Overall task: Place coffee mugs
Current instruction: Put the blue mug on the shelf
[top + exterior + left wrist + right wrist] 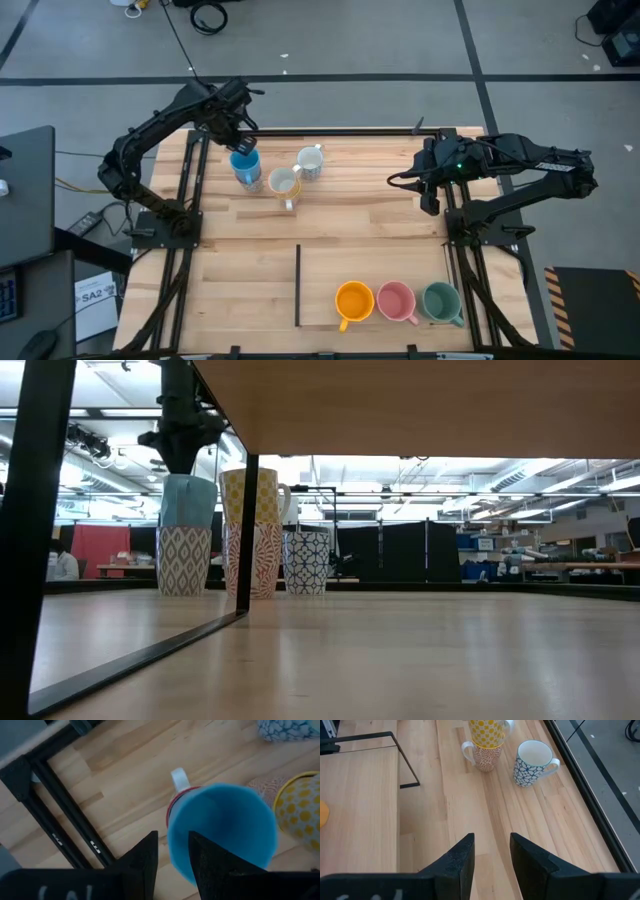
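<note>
A blue mug (pixel 245 166) stands stacked in a patterned mug (pixel 183 560) at the table's far left, and my left gripper (pixel 173 855) is part open above it. Beside it a yellow dotted mug (pixel 487 730) is stacked in a red-patterned mug (pixel 487 757). A white mug with blue pattern (pixel 532 762) stands on its base on the table beside them. Orange (pixel 353 300), pink (pixel 397 300) and green (pixel 441 302) mugs stand in a row near the front edge. My right gripper (pixel 492 855) hovers open over the table's right side with nothing between its fingers. My left gripper is moving down to the blue mug's rim (pixel 172 837) and does not hold it yet. The fingers point straight down. The mug stands upright, its lower part in the patterned mug (pixel 180 779) beneath.
A black metal frame (pixel 190 180) runs along the table's left and right sides and carries both arms. A thin black bar (pixel 298 285) lies on the table left of the three front mugs. The middle of the wooden table (pixel 370 230) is bare.
</note>
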